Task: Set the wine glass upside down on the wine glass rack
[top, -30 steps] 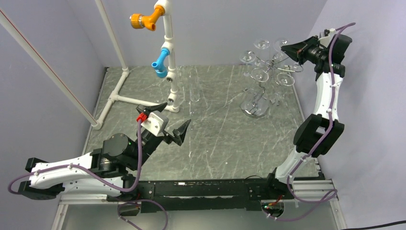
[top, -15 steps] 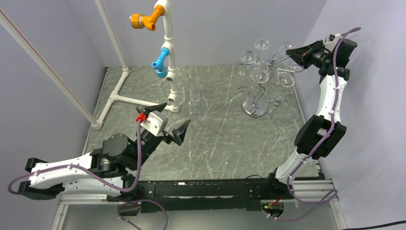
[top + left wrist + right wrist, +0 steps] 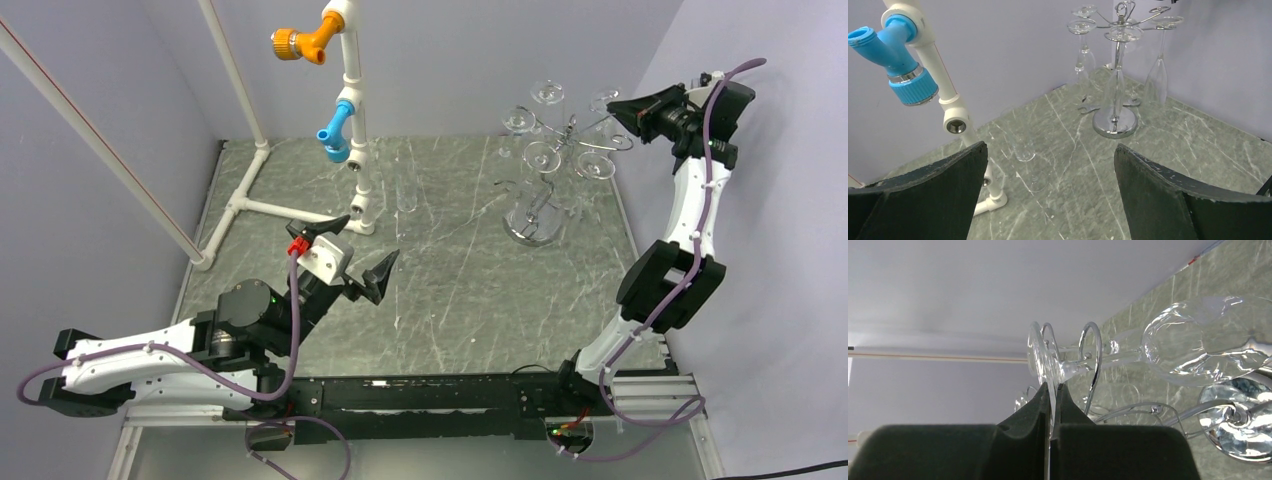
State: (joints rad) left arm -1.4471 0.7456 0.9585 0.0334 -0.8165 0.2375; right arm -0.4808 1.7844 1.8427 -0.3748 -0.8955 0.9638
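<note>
Carefully: right gripper (image 3: 1050, 390), clamped on the wine glass (image 3: 1198, 347) foot, should seat it fully in the rack (image 3: 1099, 352) loop ahead.

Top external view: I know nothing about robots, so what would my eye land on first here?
Probably the chrome wire rack with a round shiny base at the far right of the table, with clear glasses hanging upside down from its looped arms. Beside its top, the right gripper is shut on the foot of a clear wine glass. Left of centre stands a white pipe frame with orange and blue fittings.
</note>
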